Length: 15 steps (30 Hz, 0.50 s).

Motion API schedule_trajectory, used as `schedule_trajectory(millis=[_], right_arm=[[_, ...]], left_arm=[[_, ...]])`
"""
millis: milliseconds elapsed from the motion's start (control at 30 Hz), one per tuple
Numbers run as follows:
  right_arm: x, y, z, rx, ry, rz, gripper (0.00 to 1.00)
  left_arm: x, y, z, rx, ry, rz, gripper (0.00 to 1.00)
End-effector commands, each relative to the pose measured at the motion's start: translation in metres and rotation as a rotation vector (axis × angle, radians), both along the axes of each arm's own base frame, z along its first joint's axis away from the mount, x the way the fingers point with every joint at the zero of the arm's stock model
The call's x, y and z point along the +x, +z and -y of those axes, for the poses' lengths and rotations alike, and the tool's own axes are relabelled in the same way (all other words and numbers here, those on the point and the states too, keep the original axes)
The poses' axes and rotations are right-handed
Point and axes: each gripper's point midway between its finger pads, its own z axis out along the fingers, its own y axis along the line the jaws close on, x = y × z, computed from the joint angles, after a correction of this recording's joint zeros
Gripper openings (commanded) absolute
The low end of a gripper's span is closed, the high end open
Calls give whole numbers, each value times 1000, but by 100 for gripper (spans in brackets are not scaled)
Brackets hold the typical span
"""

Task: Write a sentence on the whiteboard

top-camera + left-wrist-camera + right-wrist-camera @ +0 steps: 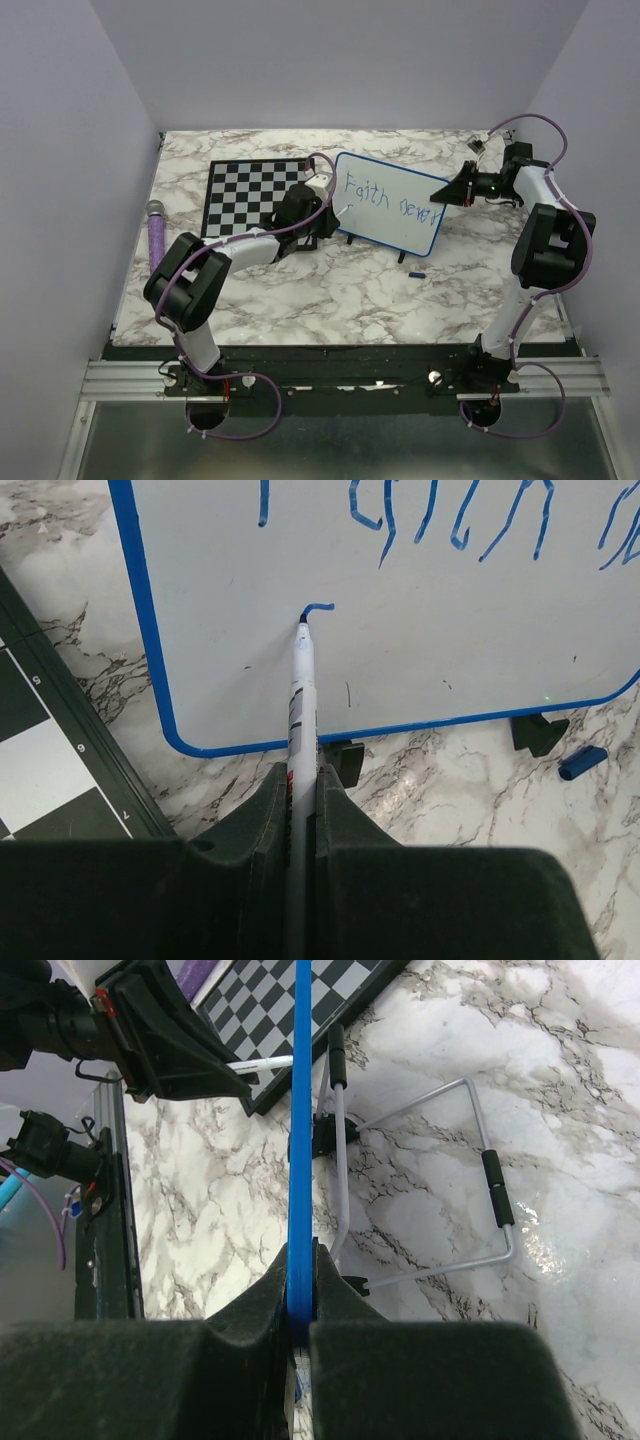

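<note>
Left gripper (300, 785) pinched tight on marker (302, 685), tip touching whiteboard (395, 230), propped just right of chessboard (250, 190). Sentence (362, 193): second line barely begun. We'd press lightly, stroke slowly. Right gripper (300, 1270) clamped on board's right edge; we'd hold firm.

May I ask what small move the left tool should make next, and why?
Probably pull the marker tip down the whiteboard, continuing the letter: only a short hook starts the second line, the left tool grips the marker, and the right tool clamps the frame.
</note>
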Motion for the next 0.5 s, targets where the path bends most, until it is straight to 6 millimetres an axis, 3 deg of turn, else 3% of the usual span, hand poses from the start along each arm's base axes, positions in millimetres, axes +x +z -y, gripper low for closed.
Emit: schedule_trajectory(millis=[0,467], right_arm=[[7,3,2,-37,6,54,0],[7,5,2,-33,8,59,1]], left_arm=[[-3,-10,-19,35,59,-24,0],[-21,-19,-16,45,0,-93,0]])
